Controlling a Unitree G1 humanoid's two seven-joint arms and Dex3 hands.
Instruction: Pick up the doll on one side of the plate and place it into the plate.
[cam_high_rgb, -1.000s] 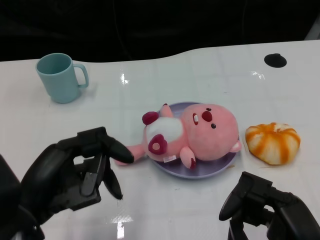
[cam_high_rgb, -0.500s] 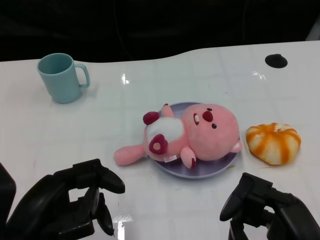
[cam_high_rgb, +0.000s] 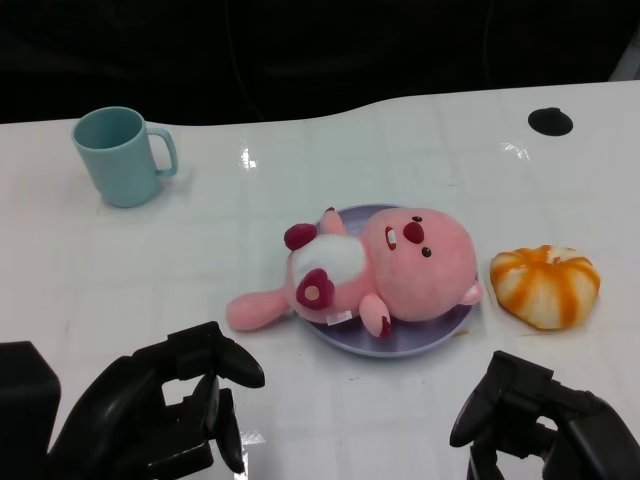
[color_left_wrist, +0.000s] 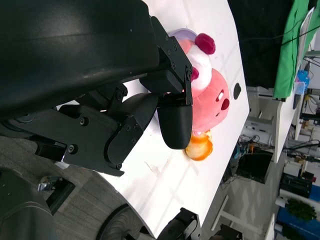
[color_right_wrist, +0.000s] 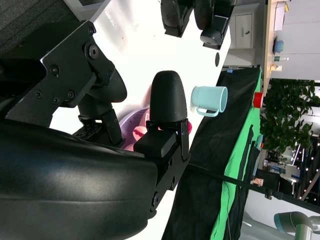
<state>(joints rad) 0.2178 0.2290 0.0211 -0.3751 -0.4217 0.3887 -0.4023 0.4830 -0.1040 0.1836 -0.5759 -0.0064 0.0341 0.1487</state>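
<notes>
On the table (cam_high_rgb: 200, 250): one doll (cam_high_rgb: 380, 265), one plate (cam_high_rgb: 420, 340), one mug (cam_high_rgb: 115, 155).

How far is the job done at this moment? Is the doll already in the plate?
Mostly done: the pink doll lies in the purple plate, with one limb hanging over the rim onto the table. Nothing is in hand: the left hand and right hand hold nothing, near the table's front edge. Nothing obvious remains.

The pink doll (cam_high_rgb: 385, 272) lies across the purple plate (cam_high_rgb: 430, 338), one limb trailing off the rim toward the left hand (cam_high_rgb: 165, 415). That hand holds nothing; neither does the right hand (cam_high_rgb: 540, 425).
</notes>
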